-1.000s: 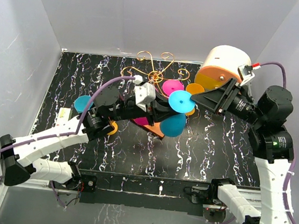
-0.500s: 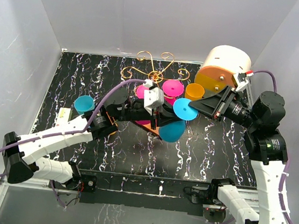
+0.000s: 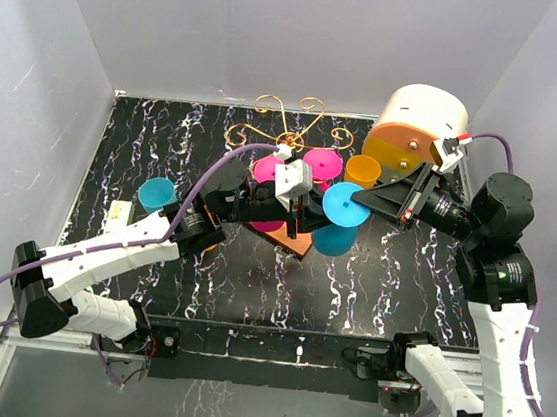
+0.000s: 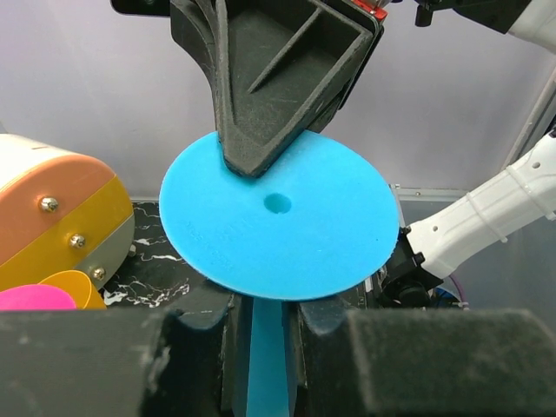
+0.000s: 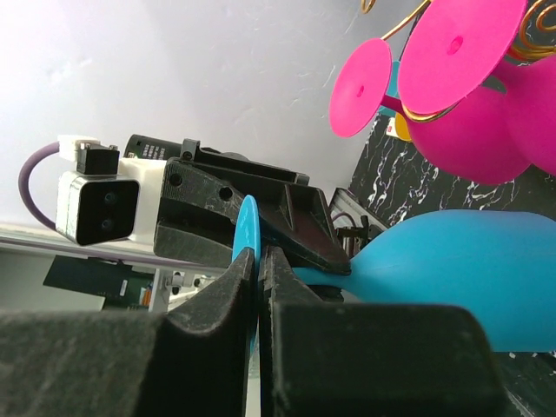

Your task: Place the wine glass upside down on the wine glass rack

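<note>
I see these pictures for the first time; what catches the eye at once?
A blue glass at the middle of the table, gripped by both arms: the left gripper is shut on its stem, the right gripper pinches the rim of its round foot. Just behind it, pink glasses hang upside down on the gold wire rack, and a big white and orange drum stands at the far right.

Two arms: white shell links [image 3: 102, 257], black joint housings [image 3: 505, 204]. Purple cables [image 3: 250, 148] run to white wrist camera blocks [image 3: 294, 180]. Black grainy-textured fingers [image 4: 261, 95].
</note>
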`<state>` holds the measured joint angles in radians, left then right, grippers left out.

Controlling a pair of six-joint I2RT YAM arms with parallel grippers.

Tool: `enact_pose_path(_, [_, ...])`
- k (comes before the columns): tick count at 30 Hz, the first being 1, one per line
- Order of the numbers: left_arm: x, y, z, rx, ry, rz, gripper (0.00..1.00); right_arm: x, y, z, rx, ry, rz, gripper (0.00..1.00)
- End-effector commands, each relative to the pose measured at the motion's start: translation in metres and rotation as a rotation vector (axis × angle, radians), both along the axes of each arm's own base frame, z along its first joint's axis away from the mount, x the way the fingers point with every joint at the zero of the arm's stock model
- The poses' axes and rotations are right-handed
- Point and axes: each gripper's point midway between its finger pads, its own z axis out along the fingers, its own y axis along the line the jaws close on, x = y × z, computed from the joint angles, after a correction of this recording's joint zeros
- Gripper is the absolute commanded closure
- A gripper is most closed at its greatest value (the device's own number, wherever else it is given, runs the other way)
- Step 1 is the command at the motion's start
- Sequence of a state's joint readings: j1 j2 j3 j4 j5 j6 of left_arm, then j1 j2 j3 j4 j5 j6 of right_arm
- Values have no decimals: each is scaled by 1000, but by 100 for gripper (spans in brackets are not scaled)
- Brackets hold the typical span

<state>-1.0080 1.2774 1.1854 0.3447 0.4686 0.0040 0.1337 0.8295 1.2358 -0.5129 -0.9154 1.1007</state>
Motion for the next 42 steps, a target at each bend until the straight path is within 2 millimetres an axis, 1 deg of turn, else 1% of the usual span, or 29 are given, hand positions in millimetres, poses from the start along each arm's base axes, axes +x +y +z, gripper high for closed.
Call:
enact_pose_path(1, [-2,5,41,-93,-31,6,100,-6,-1,11,6,-68,-3,100])
enact_pose_path(2, [-1,5,40,-91,-20,13,99,-5,-1,12,6,-70,-12,100])
enact_pose_path(4, [0,6,39,-85,1,25,91,-3,-3,14,3,-73,-39,100])
enact_pose_path(9, [-1,13,38,-93,60,46,58,6,-11,17,-31,-81,-127,100])
enact_pose_path(10, [-2,14,37,-96,74,46,53,8,-13,16,-42,-80,-148,100])
enact_pose_path(12, [-5,17,37,-104,105,42,47,12,-18,16,-63,-81,-195,100])
enact_pose_path(19, [-7,33,38,-126,177,86,39,26,-36,14,-119,-84,-347,100])
enact_pose_path(23, [-2,42,42,-141,184,139,37,41,-63,7,-206,-92,-524,100])
enact_pose_path(25, [0,47,44,-146,180,166,36,46,-70,5,-218,-99,-571,100])
enact_pose_path(31, [13,64,50,-151,154,278,32,67,-67,-6,-183,-97,-587,100])
enact_pose_path(33, [19,71,50,-147,140,327,30,77,-67,-8,-169,-99,-596,100])
enact_pose_path(36, [27,88,52,-150,110,413,29,96,-66,-7,-140,-102,-615,100])
enact_pose_path(38, [31,103,54,-165,90,475,28,110,-66,-2,-108,-105,-638,100])
enact_pose_path(42, [35,135,61,-194,57,583,25,136,-67,17,-54,-145,-670,100])
